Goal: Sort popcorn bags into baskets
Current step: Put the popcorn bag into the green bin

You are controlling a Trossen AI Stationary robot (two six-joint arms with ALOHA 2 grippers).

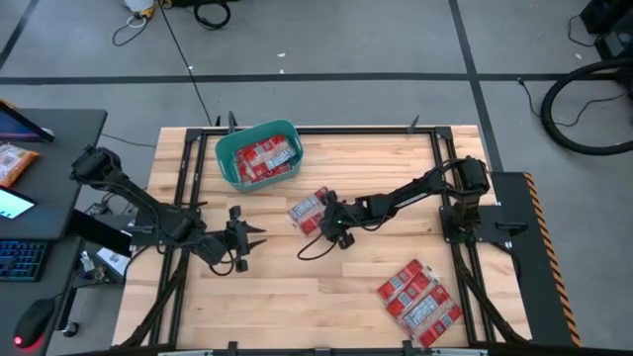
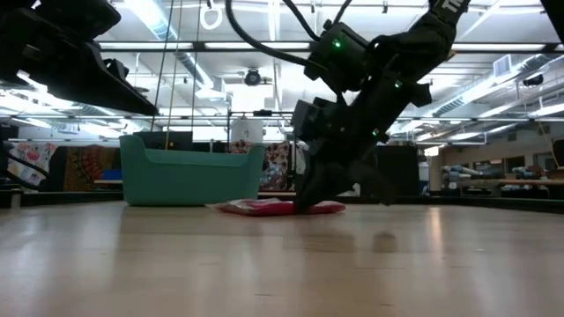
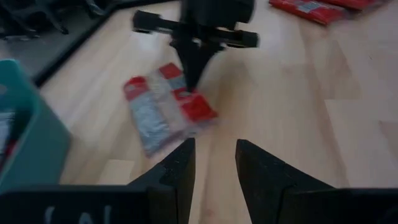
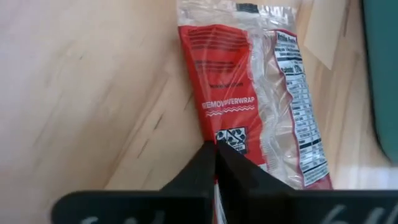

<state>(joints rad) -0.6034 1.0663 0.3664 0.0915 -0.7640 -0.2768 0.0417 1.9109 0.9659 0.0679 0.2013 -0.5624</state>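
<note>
A teal basket (image 1: 255, 153) stands at the table's far side with several red popcorn bags in it. One red popcorn bag (image 1: 307, 210) lies flat on the table's middle; it also shows in the low view (image 2: 264, 207) and the left wrist view (image 3: 165, 109). My right gripper (image 1: 328, 222) reaches it from the right and is shut on its end (image 4: 216, 152). My left gripper (image 1: 247, 240) is open and empty, left of the bag, its fingers (image 3: 214, 165) pointing toward it. My right gripper pinches the bag's end edge (image 4: 233, 140) between its two shut fingers, at the bag's right, near end. The fingers slant down from the table's right (image 2: 304, 201). The bag lies flat on the table, stretching away from the fingers toward the basket.
A pile of several red popcorn bags (image 1: 420, 297) lies at the near right of the table and shows in the left wrist view (image 3: 317, 7). The basket's wall shows beside the bag (image 4: 382, 74). A dark frame runs along the table's edges (image 1: 326, 129).
</note>
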